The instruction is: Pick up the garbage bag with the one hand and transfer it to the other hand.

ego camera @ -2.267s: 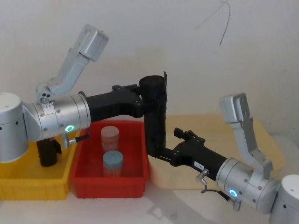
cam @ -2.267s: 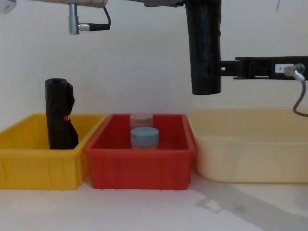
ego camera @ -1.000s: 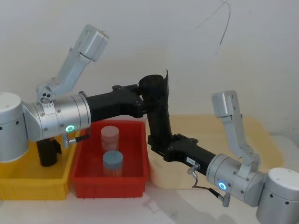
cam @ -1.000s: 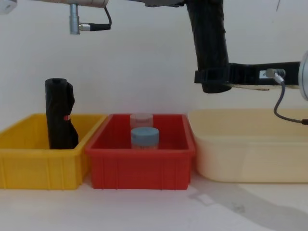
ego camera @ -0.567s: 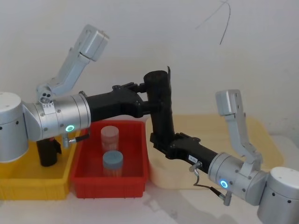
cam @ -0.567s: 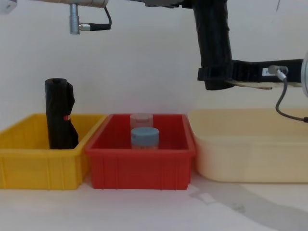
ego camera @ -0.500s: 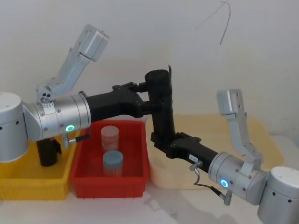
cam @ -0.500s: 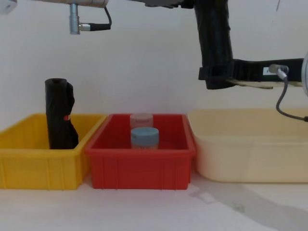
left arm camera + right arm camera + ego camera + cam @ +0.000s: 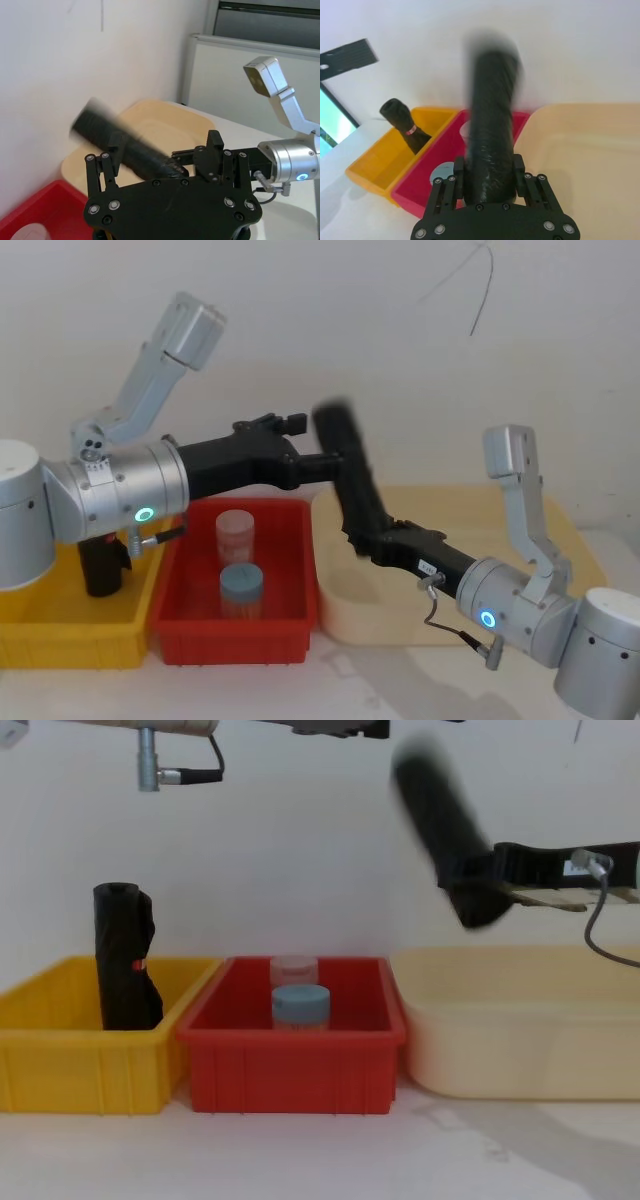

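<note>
Head view shows the bag (image 9: 350, 475) tilted in mid-air above the cream bin's (image 9: 450, 505) left end, its lower end clamped by the right gripper (image 9: 368, 536). Left wrist view adds what that angle hides: the left gripper (image 9: 164, 139) has its jaws spread wide either side of the bag.

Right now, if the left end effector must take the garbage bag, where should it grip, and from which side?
Probably the free upper half of the garbage bag, from the robot's left: the right end effector clamps its lower end, and the roll leans up toward the open left end effector, so match that tilt.
</note>
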